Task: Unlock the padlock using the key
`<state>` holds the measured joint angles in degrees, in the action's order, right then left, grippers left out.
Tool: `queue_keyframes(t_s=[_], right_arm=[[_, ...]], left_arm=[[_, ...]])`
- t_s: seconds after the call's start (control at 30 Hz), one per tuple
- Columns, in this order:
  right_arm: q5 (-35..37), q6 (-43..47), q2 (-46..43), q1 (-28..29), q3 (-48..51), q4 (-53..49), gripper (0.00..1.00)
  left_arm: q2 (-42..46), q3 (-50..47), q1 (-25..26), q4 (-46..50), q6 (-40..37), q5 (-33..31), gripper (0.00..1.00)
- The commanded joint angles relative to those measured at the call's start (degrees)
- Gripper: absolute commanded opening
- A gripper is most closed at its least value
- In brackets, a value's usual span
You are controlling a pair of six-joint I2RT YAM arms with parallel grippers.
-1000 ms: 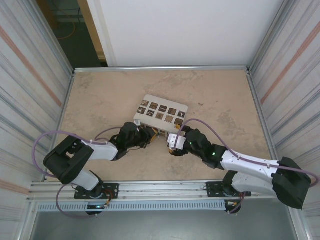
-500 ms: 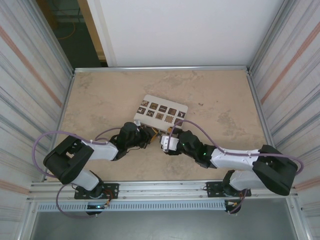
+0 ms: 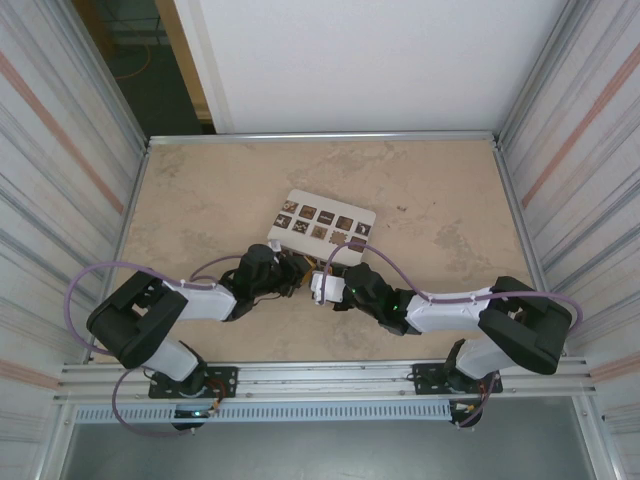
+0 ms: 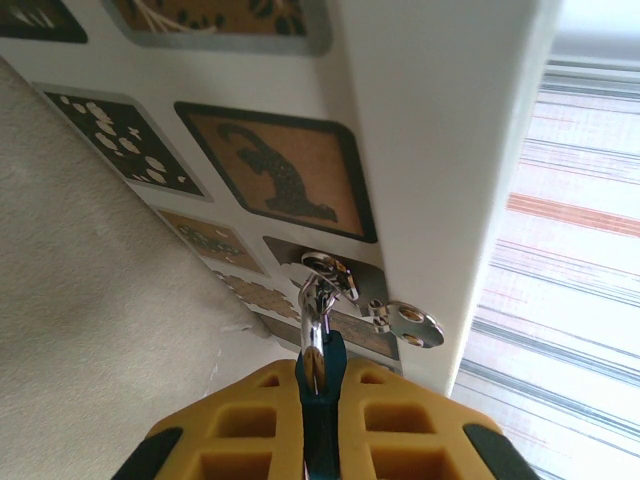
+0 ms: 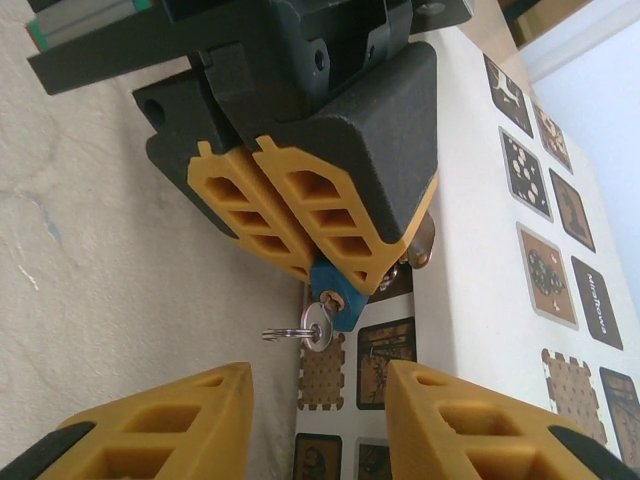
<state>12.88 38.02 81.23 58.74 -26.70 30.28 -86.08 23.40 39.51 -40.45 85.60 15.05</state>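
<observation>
— At the near edge of the white box [image 5: 460,220], mid-table [image 3: 200,200]: where's the padlock?

— Padlock [image 5: 338,302] is clamped in the left gripper [image 5: 335,280]. 2 yellow fingers closed tight on the blue body, only its lower end sticking out.

— Shackle?

— Left wrist view: silvery shackle [image 4: 315,325] runs up from the body to a shiny fitting [image 4: 326,270] on the box. Looks hooked there, can't confirm closed or sprung.

— Key?

— Key [image 5: 318,332] sits at the exposed end of the body, head pointing out toward the right arm. Small ring [image 5: 281,333] hangs off its left side. How deep it's seated: can't tell.

— Right gripper?

— Right gripper [image 5: 320,400] has its jaws apart, nothing between the pads. Key is just ahead of the gap, centred, not touched by either finger.

— Arms overall?

— Top view: both wrists nose to nose, just beside the box's near edge.
</observation>
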Motion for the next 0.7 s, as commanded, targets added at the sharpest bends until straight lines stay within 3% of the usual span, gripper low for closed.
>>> queue_keyframes(t_s=[0.0,0.67], right_arm=[[2.75,0.08,1.48,0.59,-1.65,3.79,0.37],[5.31,0.67,7.14,2.06,-3.14,7.06,0.21]], left_arm=[[0.35,1.84,0.27,-2.53,0.28,0.94,0.00],[-0.14,1.56,0.25,-3.32,0.84,1.12,0.00]])
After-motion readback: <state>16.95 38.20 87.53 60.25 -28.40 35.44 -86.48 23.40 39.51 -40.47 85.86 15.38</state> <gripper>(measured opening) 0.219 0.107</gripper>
